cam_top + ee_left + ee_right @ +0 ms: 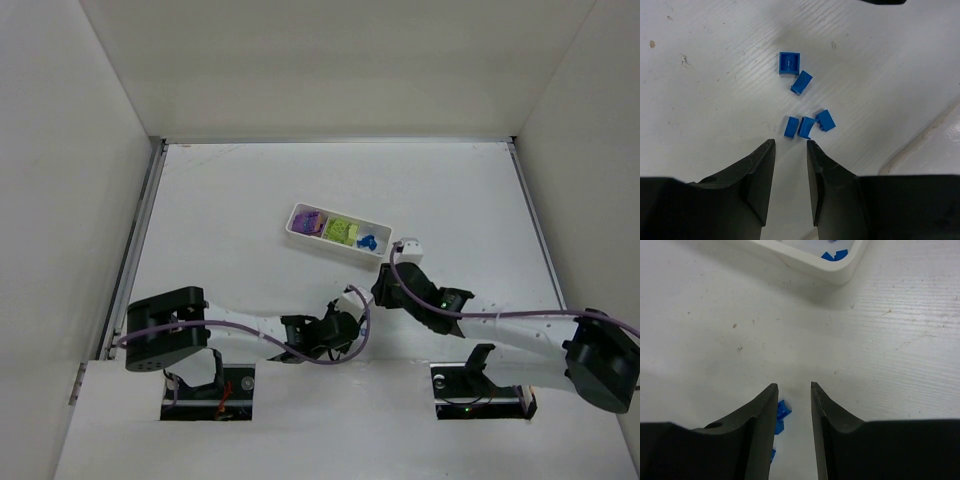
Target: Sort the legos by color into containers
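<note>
Tray point(325, 243): white, on the table point(230, 200), beyond both arms.
Tray contents: purple bricks point(309, 219) left, yellow-green bricks point(341, 231) middle, blue pieces point(368, 242) right.
Loose blue pieces point(806, 127): five on the table, just ahead of left gripper point(790, 145).
Left gripper: jaws narrowly apart, empty.
Right gripper point(794, 387): jaws narrowly apart, empty.
</note>
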`<state>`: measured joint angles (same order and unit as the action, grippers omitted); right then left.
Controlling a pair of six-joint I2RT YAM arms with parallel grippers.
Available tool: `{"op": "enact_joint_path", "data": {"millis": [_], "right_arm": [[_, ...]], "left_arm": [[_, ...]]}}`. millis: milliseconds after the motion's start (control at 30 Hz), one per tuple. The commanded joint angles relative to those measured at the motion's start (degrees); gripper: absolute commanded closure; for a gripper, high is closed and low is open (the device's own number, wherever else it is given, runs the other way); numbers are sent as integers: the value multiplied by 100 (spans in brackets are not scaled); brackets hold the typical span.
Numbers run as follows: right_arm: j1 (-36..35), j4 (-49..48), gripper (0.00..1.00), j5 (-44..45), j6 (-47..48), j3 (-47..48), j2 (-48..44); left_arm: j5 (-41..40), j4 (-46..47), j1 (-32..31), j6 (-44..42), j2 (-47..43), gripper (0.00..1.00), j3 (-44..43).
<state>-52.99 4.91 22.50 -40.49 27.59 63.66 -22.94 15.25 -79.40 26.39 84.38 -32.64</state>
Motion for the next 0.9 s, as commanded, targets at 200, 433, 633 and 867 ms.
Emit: {"op": "enact_joint_path", "data": {"millis": [200, 433, 633, 867], "right_arm": [[-215, -122, 57, 79, -126, 176, 120], [-409, 10, 52, 0, -152, 132, 156], [-611, 195, 56, -132, -161, 194, 366], [-734, 169, 50, -167, -310, 246, 577]], "left_arm": [[-114, 22, 69, -38, 228, 74, -242], [-114, 101, 113, -161, 413, 75, -304], [-114, 172, 131, -213, 518, 80, -322], [-184, 198, 148, -187, 264, 88, -85]]}}
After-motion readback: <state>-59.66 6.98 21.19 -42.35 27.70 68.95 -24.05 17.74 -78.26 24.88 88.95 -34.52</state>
